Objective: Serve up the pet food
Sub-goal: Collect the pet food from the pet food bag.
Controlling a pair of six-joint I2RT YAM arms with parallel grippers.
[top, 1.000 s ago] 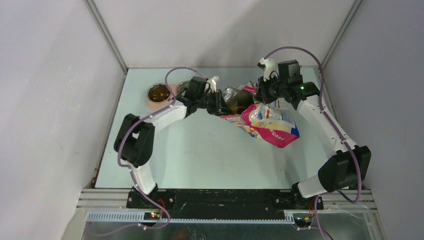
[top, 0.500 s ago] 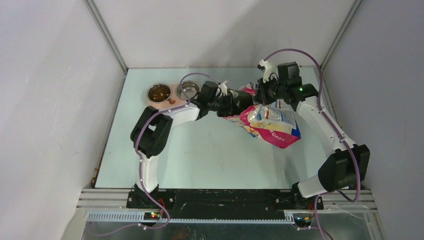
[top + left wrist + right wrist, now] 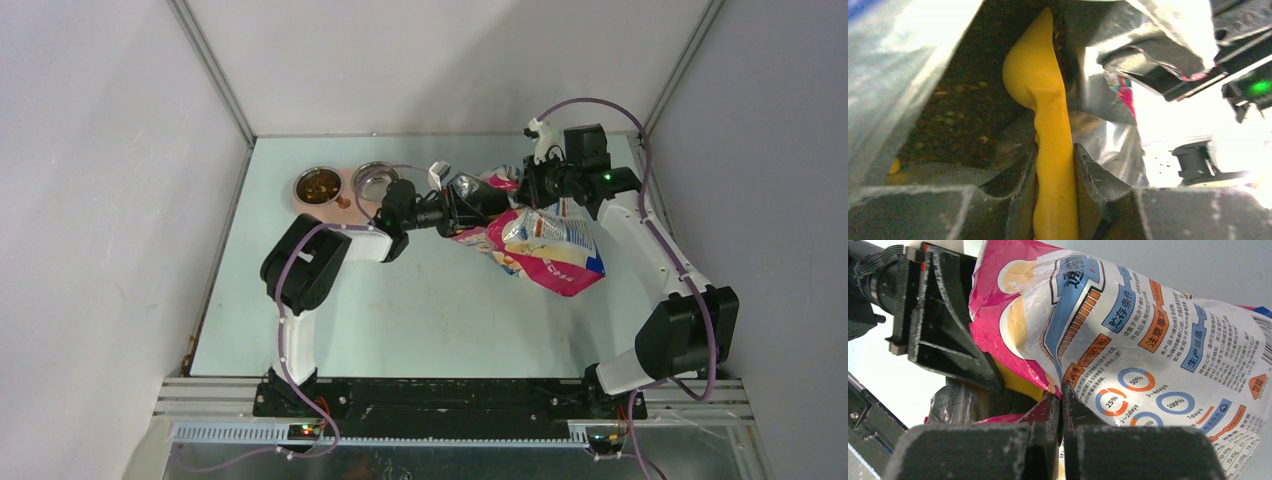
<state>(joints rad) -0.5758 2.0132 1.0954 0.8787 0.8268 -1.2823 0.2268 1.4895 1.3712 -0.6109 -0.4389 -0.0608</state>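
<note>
seen from above, the glossy pink, white and blue foil bag (image 3: 548, 248) lies on its side on the pale green table (image 3: 420, 300), at about 2 o'clock from the table's middle, its open silver-lined mouth turned toward 10 o'clock. the right gripper (image 3: 1062, 392) sits at the bag's 12 o'clock edge with its fingers pressed flat together on the rim of the bag's upper wall. the left gripper (image 3: 1055, 162) reaches in from 9 o'clock, its tips inside the mouth; its two fingers are clamped on the handle of the orange plastic scoop (image 3: 1040, 95), which stands edge-on between them, with the scoop's bowl end further inside the bag. at the scoop's 9 o'clock in the left wrist view, small brown kibble pieces (image 3: 950, 117) lie in a dark heap against the foil lining; it is dim in there, so whether the scoop's bowl touches the heap cannot be told. the pink double feeder with two round steel bowls (image 3: 345, 183) stands at 11 o'clock on the table, well apart from the bag. its 9 o'clock bowl holds a brown layer that looks like more kibble, and a few brown specks sit on the pink bridge between the bowls
</note>
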